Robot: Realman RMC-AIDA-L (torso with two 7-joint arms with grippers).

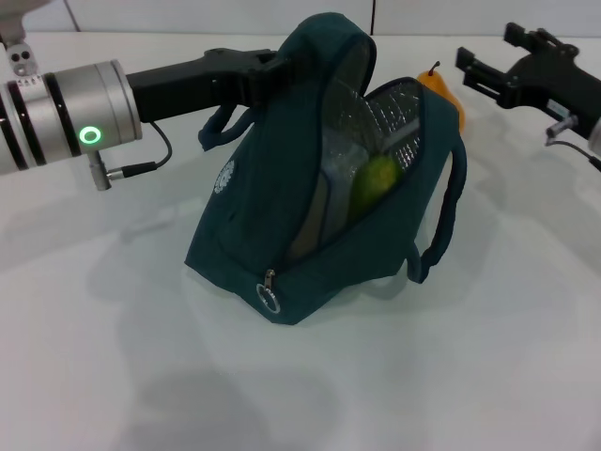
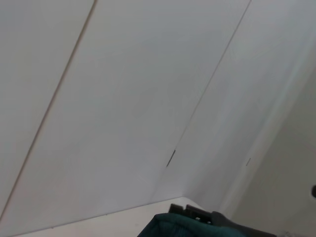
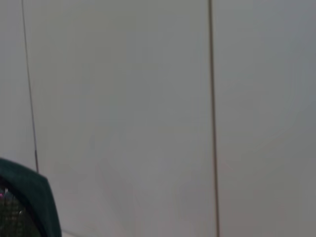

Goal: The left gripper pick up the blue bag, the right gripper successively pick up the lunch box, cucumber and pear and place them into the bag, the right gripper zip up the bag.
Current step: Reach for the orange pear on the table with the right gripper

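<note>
The blue bag [image 1: 282,244] stands on the white table [image 1: 451,376], its mouth open and the silvery lining showing. My left gripper [image 1: 275,68] reaches in from the left and is shut on the bag's top edge, holding it up. Inside lies the green cucumber [image 1: 374,181], with a pale edge of the lunch box [image 1: 313,224] beside it. The yellow-orange pear [image 1: 441,89] sits on the table just behind the bag. My right gripper [image 1: 484,52] hovers open and empty to the right of the pear. The ring zipper pull [image 1: 269,293] hangs at the bag's near corner.
One rope handle [image 1: 449,211] droops on the bag's right side, another [image 1: 221,127] on its left. Both wrist views show mostly the pale wall, with a corner of the bag [image 2: 173,228] [image 3: 27,197] at the edge.
</note>
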